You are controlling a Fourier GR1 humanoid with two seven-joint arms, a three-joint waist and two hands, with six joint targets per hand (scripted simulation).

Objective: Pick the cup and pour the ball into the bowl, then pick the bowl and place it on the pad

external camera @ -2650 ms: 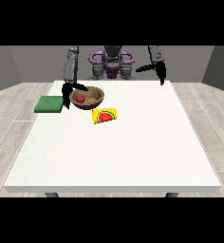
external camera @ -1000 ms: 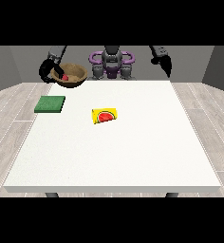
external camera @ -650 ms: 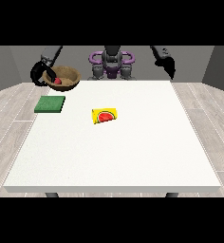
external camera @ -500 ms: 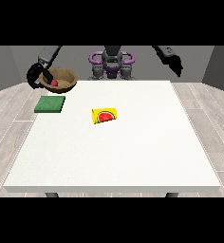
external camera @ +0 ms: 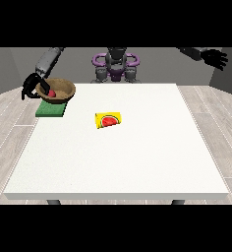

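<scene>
One robot hand (external camera: pixel 33 87) at the view's left grips the brown bowl (external camera: pixel 59 90), red ball (external camera: pixel 51 92) inside, above the green pad (external camera: pixel 50 110), while the other robot hand (external camera: pixel 215 58) spreads wide.

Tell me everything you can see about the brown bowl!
The bowl is round and brown, looking like wood, with a lighter inside. It sits upright or nearly so, near the table's far corner at the view's left, right above the green pad; whether it touches the pad cannot be told. A red ball lies inside it. The black hand at the view's left holds its rim on the outer side.
</scene>
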